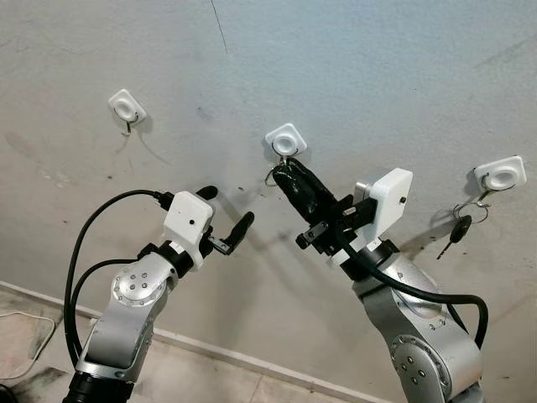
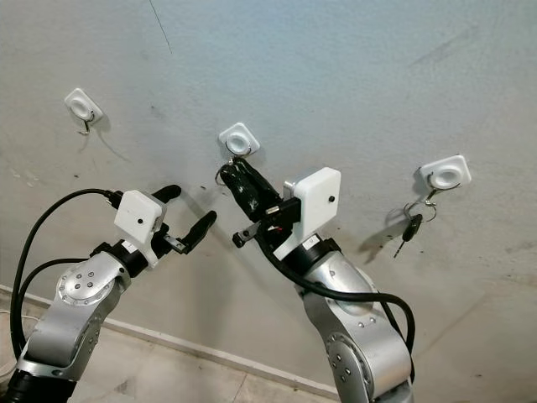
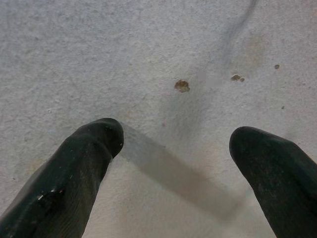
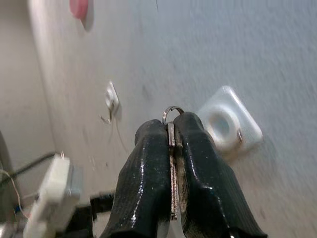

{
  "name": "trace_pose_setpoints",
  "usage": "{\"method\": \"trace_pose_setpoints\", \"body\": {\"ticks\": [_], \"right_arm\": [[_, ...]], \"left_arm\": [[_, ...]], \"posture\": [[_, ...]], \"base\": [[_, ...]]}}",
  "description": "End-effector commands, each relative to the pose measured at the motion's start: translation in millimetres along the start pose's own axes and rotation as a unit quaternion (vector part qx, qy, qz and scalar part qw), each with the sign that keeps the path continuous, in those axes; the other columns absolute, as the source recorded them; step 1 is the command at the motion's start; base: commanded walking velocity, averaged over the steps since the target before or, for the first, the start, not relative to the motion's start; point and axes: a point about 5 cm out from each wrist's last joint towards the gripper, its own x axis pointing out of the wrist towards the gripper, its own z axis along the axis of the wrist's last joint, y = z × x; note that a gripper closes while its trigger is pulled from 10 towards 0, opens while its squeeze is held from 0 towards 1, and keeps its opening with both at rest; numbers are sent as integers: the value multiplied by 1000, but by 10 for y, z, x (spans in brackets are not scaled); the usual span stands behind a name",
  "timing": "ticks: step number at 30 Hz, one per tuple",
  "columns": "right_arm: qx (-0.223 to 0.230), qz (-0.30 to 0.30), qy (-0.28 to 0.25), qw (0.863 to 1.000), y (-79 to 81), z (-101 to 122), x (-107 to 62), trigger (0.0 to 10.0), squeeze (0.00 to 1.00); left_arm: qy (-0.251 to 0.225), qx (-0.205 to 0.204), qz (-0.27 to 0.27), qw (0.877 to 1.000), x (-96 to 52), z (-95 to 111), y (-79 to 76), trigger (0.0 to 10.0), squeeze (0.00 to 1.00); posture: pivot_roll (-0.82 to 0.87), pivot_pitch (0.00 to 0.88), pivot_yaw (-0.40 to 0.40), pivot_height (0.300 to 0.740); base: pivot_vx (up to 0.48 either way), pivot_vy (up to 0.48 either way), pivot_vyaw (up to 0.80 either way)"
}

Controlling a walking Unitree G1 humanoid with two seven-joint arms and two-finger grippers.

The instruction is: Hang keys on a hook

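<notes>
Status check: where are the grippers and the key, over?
Right gripper shut on key, ring at the middle hook, not yet hung. Left gripper open, idle near the wall. Right hook already holds keys. Path clear.

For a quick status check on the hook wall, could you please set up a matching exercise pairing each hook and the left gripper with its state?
Things:
1. left hook
2. middle hook
3. right hook
4. left gripper

States:
A. keys hang on it
B. open, holding nothing
C. bare
D. right gripper holds a key ring up to it

Pairs: 1-C, 2-D, 3-A, 4-B
</notes>
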Motion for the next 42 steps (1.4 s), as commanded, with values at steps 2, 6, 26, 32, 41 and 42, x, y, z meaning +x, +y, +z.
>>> {"method": "trace_pose_setpoints", "body": {"ticks": [2,6,26,32,41,42], "right_arm": [[0,13,-20,1000,42,80,116,10000,0],[3,21,-31,999,67,109,191,10000,0],[1,6,0,1000,-28,-161,221,10000,0],[-5,4,-2,1000,-41,-166,214,10000,0],[-27,-12,-31,999,-117,-29,275,10000,0],[-27,-12,-31,999,-117,-29,275,10000,0]], "left_arm": [[-27,15,3,1000,64,132,32,10000,0],[-29,15,3,999,70,139,28,10000,0],[-62,14,-10,998,119,311,-34,10000,0],[-79,8,-8,997,128,395,-42,10000,0],[-60,6,-13,998,77,255,-53,10000,0],[-60,6,-13,998,77,255,-53,10000,0]], "posture": [[189,0,4,740],[193,0,1,740],[200,0,-7,740],[200,0,-10,740],[199,0,-15,740],[199,0,-15,740]], "base": [[0,0,0],[0,0,0],[0,0,0],[0,0,0],[0,0,0],[0,0,0]]}}
